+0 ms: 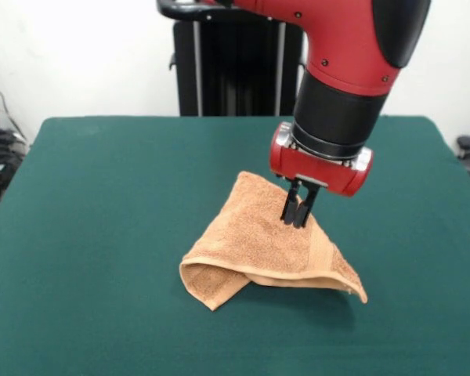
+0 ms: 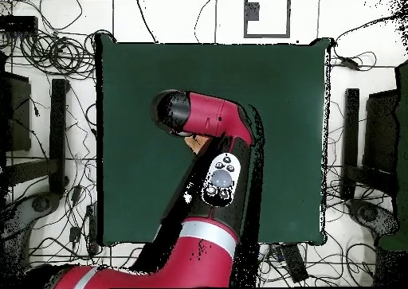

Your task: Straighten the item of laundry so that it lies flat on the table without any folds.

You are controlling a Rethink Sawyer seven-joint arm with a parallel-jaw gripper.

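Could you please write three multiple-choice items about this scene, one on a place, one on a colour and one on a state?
1. Where is the gripper?
A. Over the towel
B. Beyond the table's edge
C. Up at the pedestal

2. What colour is the table top?
A. White
B. Dark green
C. Red

3. How does the towel lie?
A. Flat and fully spread
B. Rolled into a tube
C. Folded over, one part lifted

Answers: 1 A, the fingers hover over the cloth's upper part. 2 B, green shows all around the towel. 3 C, its near edge is doubled under and partly stands off the table.
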